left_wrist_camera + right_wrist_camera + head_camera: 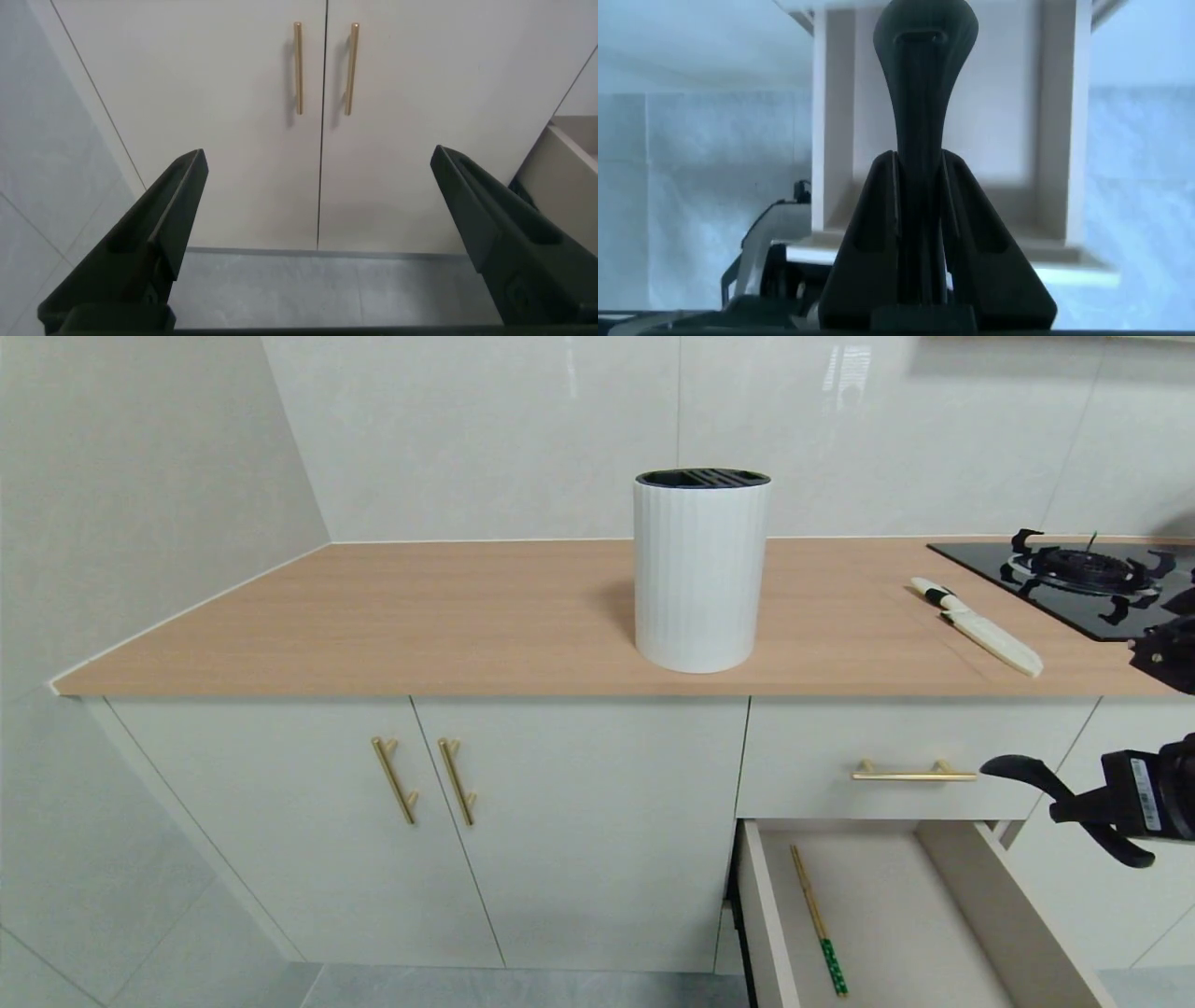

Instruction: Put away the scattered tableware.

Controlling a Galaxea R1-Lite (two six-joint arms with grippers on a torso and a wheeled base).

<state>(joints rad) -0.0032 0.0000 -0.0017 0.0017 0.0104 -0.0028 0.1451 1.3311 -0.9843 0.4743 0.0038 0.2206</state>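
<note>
A cream-bladed knife (977,626) lies on the wooden counter (420,616), to the right of a white ribbed holder (700,574) with a black slotted top. A pair of chopsticks (820,924) with green ends lies in the open drawer (990,905) below the counter. My right gripper (995,767) holds a long black thing, above the drawer's right side and level with the upper drawer's handle. In the right wrist view its fingers (924,56) point at the drawer (1055,140). My left gripper (318,163) is open and faces the cabinet doors low down.
A black gas hob (1083,581) sits at the counter's right end, just beyond the knife. Two cabinet doors with gold handles (425,780) stand shut left of the drawers, and a shut drawer with a gold handle (913,772) lies above the open one. Tiled walls enclose the back and left.
</note>
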